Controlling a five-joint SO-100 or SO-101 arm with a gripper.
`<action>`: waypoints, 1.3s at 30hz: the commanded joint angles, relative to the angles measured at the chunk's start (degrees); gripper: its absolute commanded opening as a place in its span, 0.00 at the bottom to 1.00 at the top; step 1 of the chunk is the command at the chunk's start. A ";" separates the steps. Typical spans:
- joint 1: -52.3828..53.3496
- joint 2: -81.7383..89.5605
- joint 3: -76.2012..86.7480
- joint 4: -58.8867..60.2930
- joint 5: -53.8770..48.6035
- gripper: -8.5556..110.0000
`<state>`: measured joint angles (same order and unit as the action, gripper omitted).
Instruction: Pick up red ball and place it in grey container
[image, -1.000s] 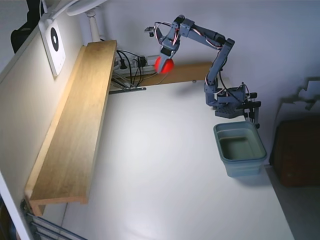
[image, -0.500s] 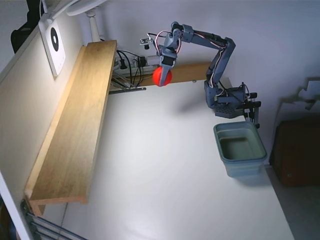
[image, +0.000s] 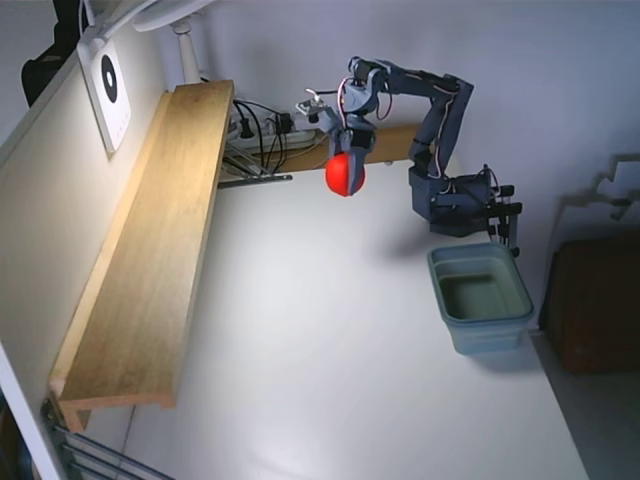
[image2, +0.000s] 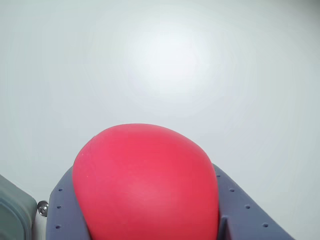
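The red ball hangs in the air above the white table, held in my gripper, which is shut on it. In the wrist view the red ball fills the lower middle, squeezed between the blue-grey fingers. The grey container stands on the table at the right, below the arm's base, open and empty. A corner of the grey container shows at the lower left of the wrist view. The ball is well to the left of the container and higher.
A long wooden shelf runs along the left wall. Cables and a power strip lie at the back, behind the gripper. The arm's base is clamped at the table's right edge just behind the container.
The gripper, still holding the red ball, has moved level and slightly to the right, away from the back wall and nearer the container.
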<state>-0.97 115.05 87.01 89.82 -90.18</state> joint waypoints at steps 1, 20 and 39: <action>-6.34 0.05 -2.71 0.97 0.18 0.27; -38.49 0.05 -2.71 0.97 0.18 0.27; -53.03 0.05 -2.71 0.97 0.18 0.27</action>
<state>-52.47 115.05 87.01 89.82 -90.18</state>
